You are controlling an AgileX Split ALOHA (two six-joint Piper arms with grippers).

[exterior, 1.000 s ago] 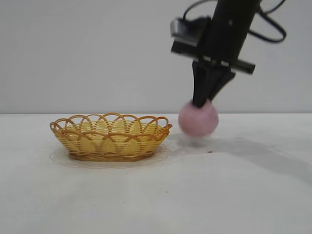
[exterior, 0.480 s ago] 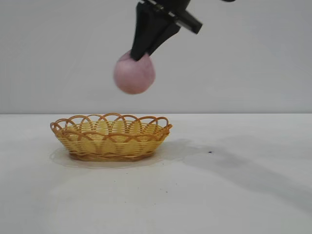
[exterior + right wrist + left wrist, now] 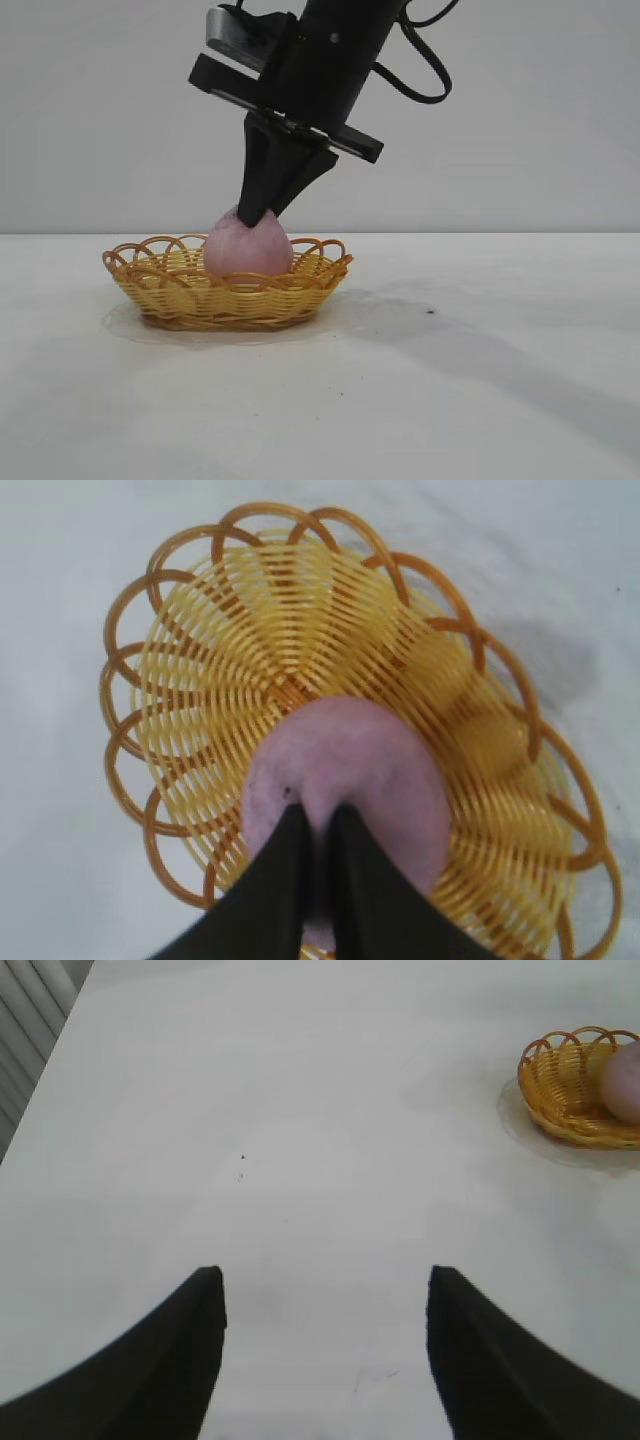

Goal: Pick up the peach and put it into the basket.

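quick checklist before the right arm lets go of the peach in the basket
1. Peach is inside the basket rim, not over the edge: ok, and the right wrist view shows it near the middle.
2. Peach is resting on the basket floor: cannot tell, the basket wall hides its underside.
3. Right gripper has hold of the peach: ok, fingers pinched on its top, nearly together.
4. Fingers have room to open without catching the rim loops: ok, the loops sit well away from them in the right wrist view.
5. Left gripper is out of the way: ok, open over bare table, far from the basket.
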